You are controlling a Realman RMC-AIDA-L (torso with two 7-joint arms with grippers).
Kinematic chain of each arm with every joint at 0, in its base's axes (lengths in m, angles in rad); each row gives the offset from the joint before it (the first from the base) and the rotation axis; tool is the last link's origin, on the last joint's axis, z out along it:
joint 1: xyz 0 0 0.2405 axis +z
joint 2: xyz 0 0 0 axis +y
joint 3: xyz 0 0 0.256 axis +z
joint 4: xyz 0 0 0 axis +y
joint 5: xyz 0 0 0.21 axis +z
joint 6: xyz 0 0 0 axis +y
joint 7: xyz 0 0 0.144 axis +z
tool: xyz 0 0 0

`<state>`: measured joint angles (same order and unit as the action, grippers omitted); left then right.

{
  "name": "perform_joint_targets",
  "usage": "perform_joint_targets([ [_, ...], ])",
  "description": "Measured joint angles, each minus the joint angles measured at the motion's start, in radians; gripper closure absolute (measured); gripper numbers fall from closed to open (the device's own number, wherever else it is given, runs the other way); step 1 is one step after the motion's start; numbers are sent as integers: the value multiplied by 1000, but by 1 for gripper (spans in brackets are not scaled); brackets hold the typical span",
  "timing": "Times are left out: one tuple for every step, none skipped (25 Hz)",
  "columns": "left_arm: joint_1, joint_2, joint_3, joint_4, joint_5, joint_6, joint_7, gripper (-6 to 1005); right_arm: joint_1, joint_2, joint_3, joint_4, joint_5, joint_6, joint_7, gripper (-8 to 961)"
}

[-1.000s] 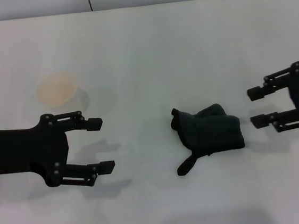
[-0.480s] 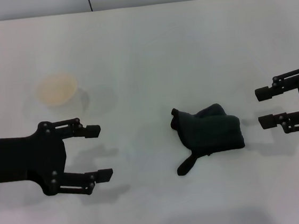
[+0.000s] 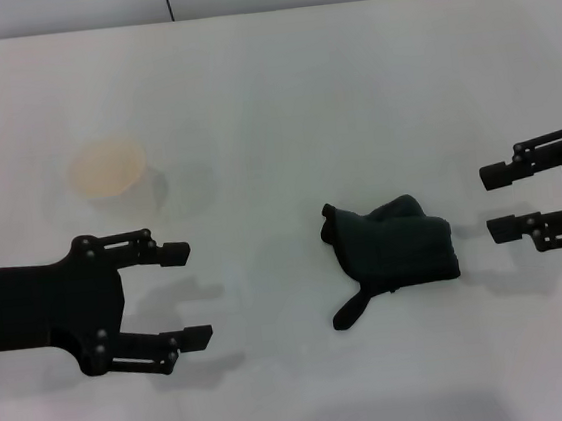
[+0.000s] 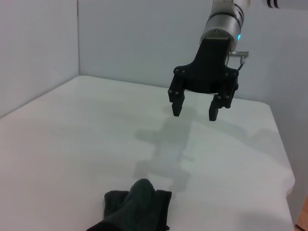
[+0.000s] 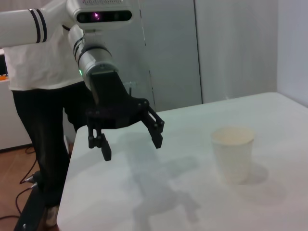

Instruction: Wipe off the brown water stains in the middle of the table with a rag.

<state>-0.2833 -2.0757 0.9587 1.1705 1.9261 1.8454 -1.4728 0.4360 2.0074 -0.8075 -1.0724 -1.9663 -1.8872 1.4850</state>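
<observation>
Both arms have barely moved over the past second. The left pincer [image 3: 185,292] hangs wide and empty over the near-left tabletop [image 3: 279,100]; the right pincer [image 3: 503,201] waits at the far right edge, only part open but just as empty. Between them the rag [image 3: 396,251] lies bunched right of centre, untouched. No brown stain shows anywhere on the white surface, which suggests the wiping is finished. A pale cup [image 3: 108,168] stands at the far left.
</observation>
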Motion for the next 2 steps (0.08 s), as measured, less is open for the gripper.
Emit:
perform_joint_targets([
  [1, 0, 0, 0, 0, 0, 0, 124, -1, 0, 0, 0, 3, 0, -1, 407],
  [2, 0, 0, 0, 0, 0, 1, 124, -4, -1, 1, 0, 9, 0, -1, 407],
])
